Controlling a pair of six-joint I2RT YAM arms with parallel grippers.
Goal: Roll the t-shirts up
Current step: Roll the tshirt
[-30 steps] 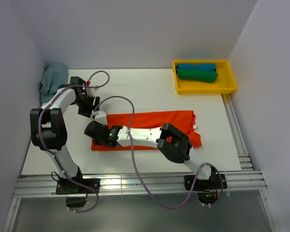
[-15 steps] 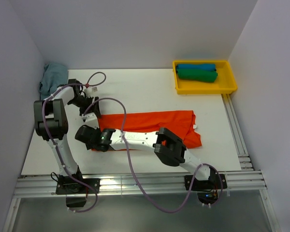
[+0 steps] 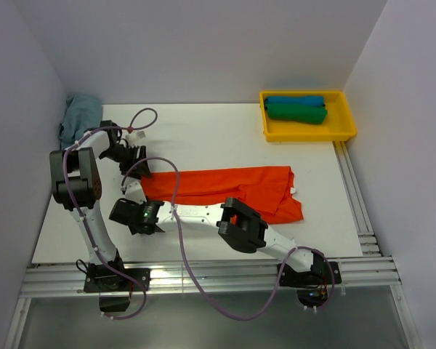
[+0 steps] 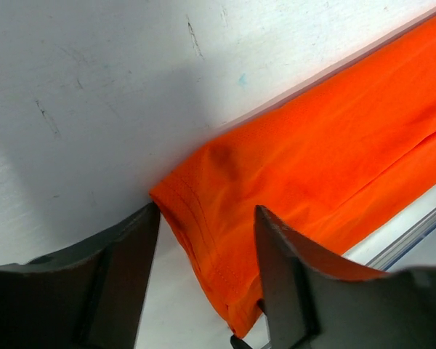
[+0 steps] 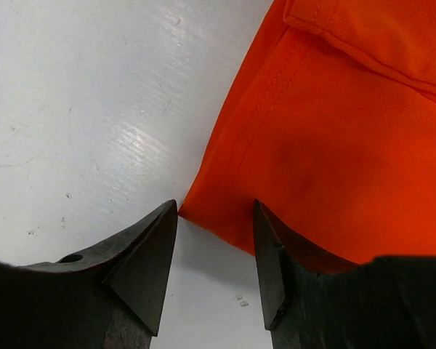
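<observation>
The orange-red t-shirt [image 3: 225, 187] lies folded into a long strip across the middle of the white table [image 3: 203, 134]. My left gripper [image 3: 133, 161] is at its far left corner, open, and that hemmed corner [image 4: 203, 218] lies between the two dark fingers [image 4: 123, 247]. My right gripper [image 3: 134, 215] is at the near left corner, open too, with the shirt's edge [image 5: 225, 218] just inside its fingers [image 5: 149, 247]. Neither jaw pair presses the cloth. Rolled up, a blue t-shirt [image 3: 294, 100] and a green t-shirt [image 3: 296, 113] lie in a tray.
The yellow tray [image 3: 345, 132] sits at the back right corner. A grey-blue cloth [image 3: 80, 116] is bunched at the back left against the wall. Metal rails [image 3: 356, 196] run along the right and near edges. The right arm [image 3: 240, 222] stretches low over the shirt's near edge.
My right gripper has moved down and towards the near side at the shirt's near left corner and opened wider. The left gripper has come down a little at the far corner.
</observation>
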